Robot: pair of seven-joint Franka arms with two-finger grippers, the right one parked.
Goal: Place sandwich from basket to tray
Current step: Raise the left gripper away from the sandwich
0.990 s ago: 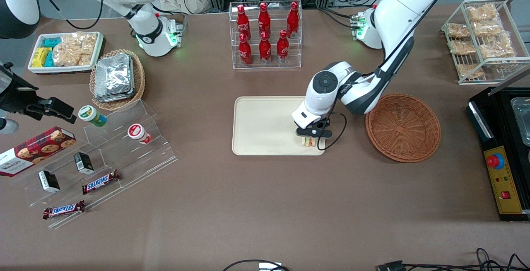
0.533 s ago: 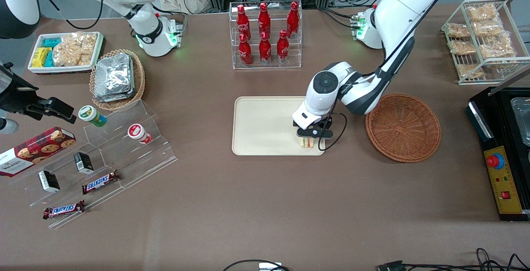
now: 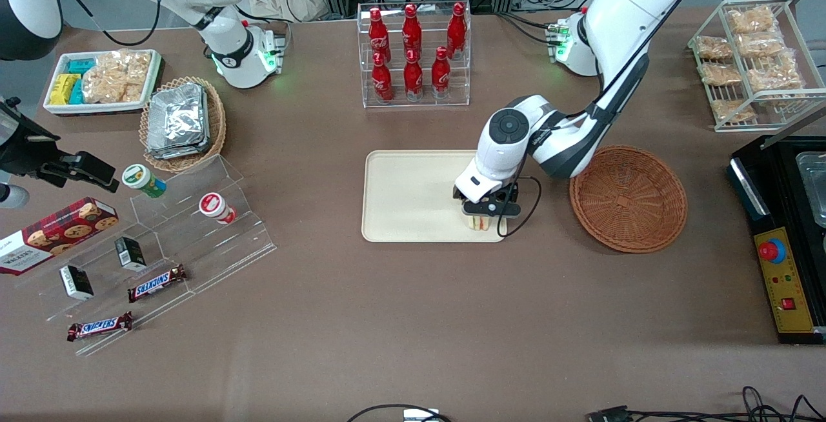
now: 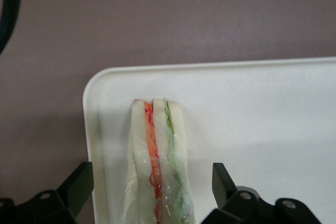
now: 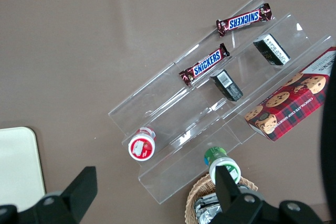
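On the tray (image 3: 406,196), at its corner nearest the front camera and the basket (image 3: 628,197), the sandwich (image 3: 478,221) is standing on edge. At its 12 o'clock the gripper (image 3: 483,210) is hovering, fingers spread wide with the sandwich between them, gripping nothing. Tipping is likely: it sits narrow and close to the rim. Only the wrist view is showing the clear gaps beside the sandwich (image 4: 157,166); only the front view is showing the empty basket.

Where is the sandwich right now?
The sandwich stands on edge on the tray, in the corner nearest the front camera and the basket, between the open pincer fingers.
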